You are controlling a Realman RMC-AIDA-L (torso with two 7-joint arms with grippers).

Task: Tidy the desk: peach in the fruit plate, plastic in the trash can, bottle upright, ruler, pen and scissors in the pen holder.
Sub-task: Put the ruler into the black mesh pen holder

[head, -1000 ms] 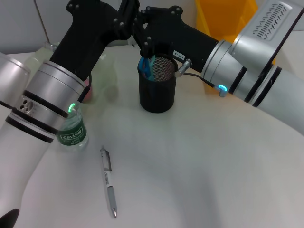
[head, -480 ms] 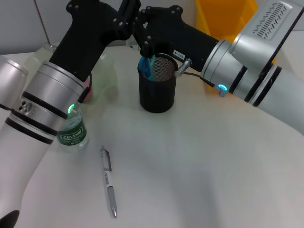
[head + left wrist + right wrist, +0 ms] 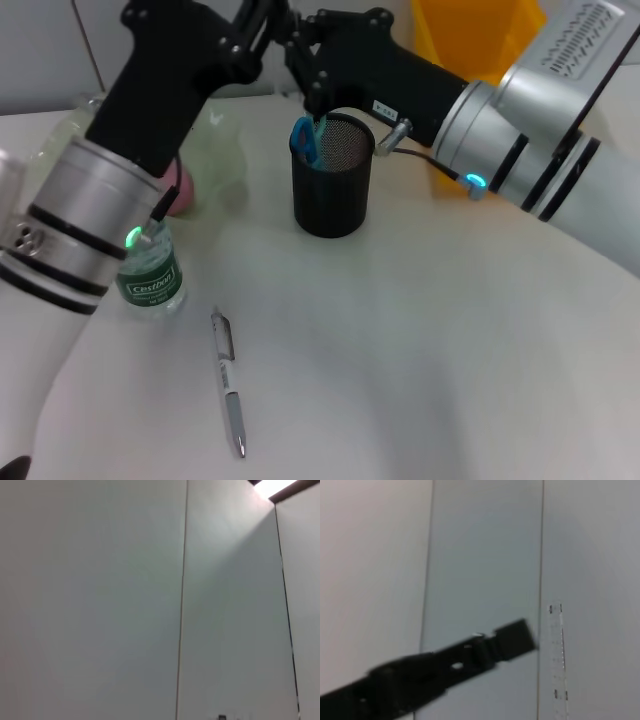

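The black mesh pen holder stands mid-desk with the light blue scissors upright inside it. My left gripper points upward, out of the head view; my right gripper comes in from the right, just over the holder's rim. The right wrist view shows the clear ruler upright against a wall, with a black bar crossing beside it; what holds the ruler is hidden. The pen lies on the white desk. The bottle stands upright. The peach peeks out on the fruit plate.
The yellow trash can stands at the back right, partly behind my right arm. My left forearm overhangs the bottle and the peach. The left wrist view holds only a pale wall with a vertical seam.
My left arm has swung a little to the left and up, uncovering more of the peach. My right arm has shifted slightly. Pen, bottle and holder have not moved.
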